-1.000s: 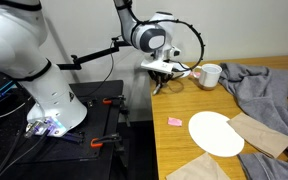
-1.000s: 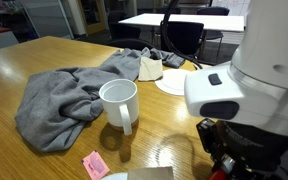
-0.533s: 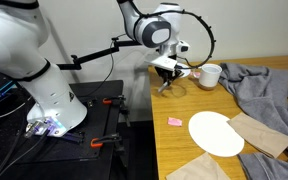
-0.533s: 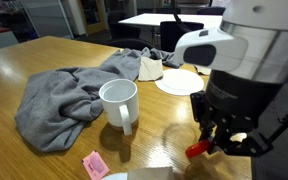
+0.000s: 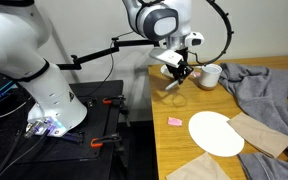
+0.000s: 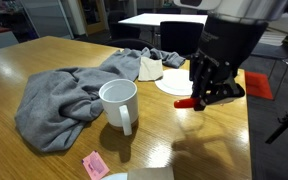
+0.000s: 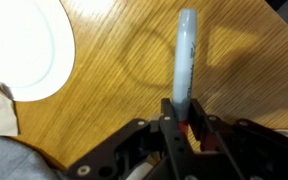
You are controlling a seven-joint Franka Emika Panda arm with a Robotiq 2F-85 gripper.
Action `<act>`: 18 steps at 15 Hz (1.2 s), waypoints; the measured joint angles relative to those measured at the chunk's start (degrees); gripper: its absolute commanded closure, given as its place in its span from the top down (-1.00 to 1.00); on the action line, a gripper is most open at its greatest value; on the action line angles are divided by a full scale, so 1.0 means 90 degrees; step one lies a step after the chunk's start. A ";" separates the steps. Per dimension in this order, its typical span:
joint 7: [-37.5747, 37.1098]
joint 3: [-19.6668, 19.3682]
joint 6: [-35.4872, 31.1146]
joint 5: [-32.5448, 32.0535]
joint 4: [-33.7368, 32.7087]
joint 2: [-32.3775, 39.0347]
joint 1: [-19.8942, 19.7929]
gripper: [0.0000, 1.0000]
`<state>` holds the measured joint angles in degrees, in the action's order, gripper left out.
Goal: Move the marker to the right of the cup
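My gripper (image 6: 206,97) is shut on the red marker (image 6: 189,103) and holds it in the air above the wooden table (image 6: 44,55), beside the white cup (image 6: 119,103) with its side handle. In an exterior view the gripper (image 5: 181,72) hangs just to the left of the cup (image 5: 210,75). In the wrist view the marker (image 7: 184,55) sticks out from between the fingers (image 7: 182,115), its pale end pointing away, with its shadow on the wood below.
A grey cloth (image 6: 59,95) lies bunched against the cup. A white plate (image 5: 216,133) and brown napkins (image 5: 261,133) lie further along the table. A pink scrap (image 6: 94,163) lies near the table's edge. A napkin (image 6: 150,66) and another plate (image 6: 174,84) sit behind.
The gripper has risen from the table surface with the marker in its fingers and swung upward and toward the cup side.
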<state>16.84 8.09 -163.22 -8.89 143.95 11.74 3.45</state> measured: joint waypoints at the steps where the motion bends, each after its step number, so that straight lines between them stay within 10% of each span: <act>1: -0.0112 -0.0071 -0.0008 0.0020 -0.0001 -0.0052 -0.0013 -0.89; 18: -0.2172 -0.0793 -0.0240 0.0806 -0.1257 0.0786 -0.0142 -0.89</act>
<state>-2.71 0.95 -165.37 -1.64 132.64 18.82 2.17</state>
